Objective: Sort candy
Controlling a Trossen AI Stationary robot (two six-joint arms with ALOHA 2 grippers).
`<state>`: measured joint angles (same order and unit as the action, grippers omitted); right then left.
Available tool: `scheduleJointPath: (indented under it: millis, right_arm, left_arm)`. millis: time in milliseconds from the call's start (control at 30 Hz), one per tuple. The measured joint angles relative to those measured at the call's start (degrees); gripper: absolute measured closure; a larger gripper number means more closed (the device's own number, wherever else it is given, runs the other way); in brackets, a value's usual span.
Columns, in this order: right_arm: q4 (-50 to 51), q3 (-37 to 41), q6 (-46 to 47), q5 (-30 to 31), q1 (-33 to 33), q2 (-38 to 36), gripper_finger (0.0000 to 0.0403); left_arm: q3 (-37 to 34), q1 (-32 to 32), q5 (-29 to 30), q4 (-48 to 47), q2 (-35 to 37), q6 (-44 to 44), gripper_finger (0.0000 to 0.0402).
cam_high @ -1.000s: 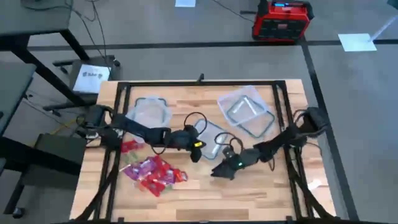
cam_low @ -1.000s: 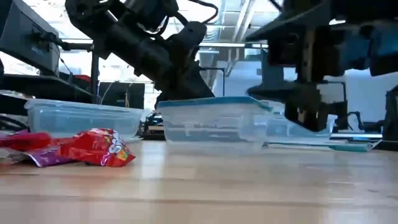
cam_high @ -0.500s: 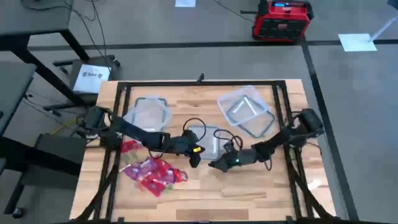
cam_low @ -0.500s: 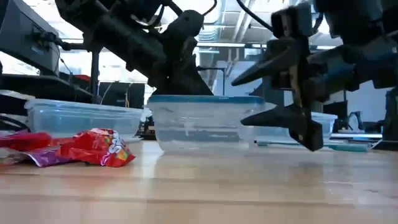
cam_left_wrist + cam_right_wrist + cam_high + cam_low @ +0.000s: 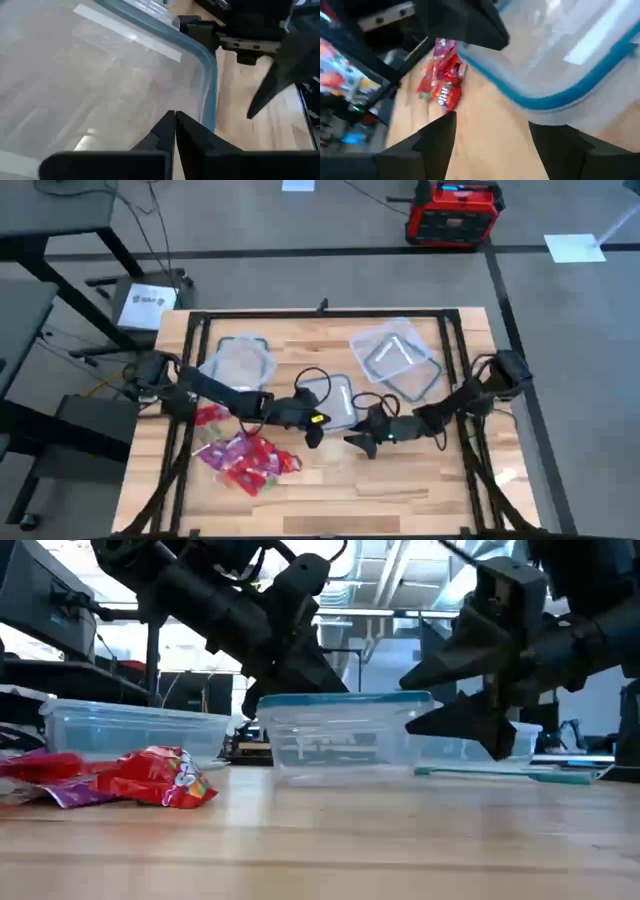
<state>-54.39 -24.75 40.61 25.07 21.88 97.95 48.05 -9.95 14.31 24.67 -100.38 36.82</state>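
I see the candy (image 5: 245, 457) heaped at the table's left front. My left gripper (image 5: 314, 430), fingers pressed together and empty, sits just right of the pile by the middle tub (image 5: 335, 402). Farther right, my right gripper (image 5: 358, 444) is spread wide, pointing leftward toward the heap.

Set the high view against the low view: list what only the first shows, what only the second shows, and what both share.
Only the high view: a red and black case on the floor beyond the table, and a loose blue-rimmed lid leaning on the far right tub.

Only the low view: the room behind.

Both: the candy pile lying on the wooden table, the left end effector shut at the middle tub, the right one open beside it, and a second tub behind the candy.
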Motion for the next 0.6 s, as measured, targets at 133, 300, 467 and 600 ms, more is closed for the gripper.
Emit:
scheduleJointPath:
  millis: [133,300,467,600]
  right_arm:
    - [0.5,0.0,-12.5,3.0,0.5,0.0,0.0163]
    - [2.9,0.0,-21.0,3.5,-1.7,0.0,0.0163]
    - [4.1,-0.1,-20.0,1.8,-3.7,-0.1,0.0163]
    - [4.8,-1.3,-18.1,1.6,-4.4,-0.1,0.0163]
  left_arm:
    - [0.0,0.6,0.7,0.4,0.0,-0.1,0.0402]
    - [0.0,1.0,1.7,0.5,0.0,0.0,0.0402]
    - [0.0,1.0,2.9,0.5,0.0,0.0,0.0402]
    - [0.0,1.0,3.4,0.4,0.0,0.6,0.0402]
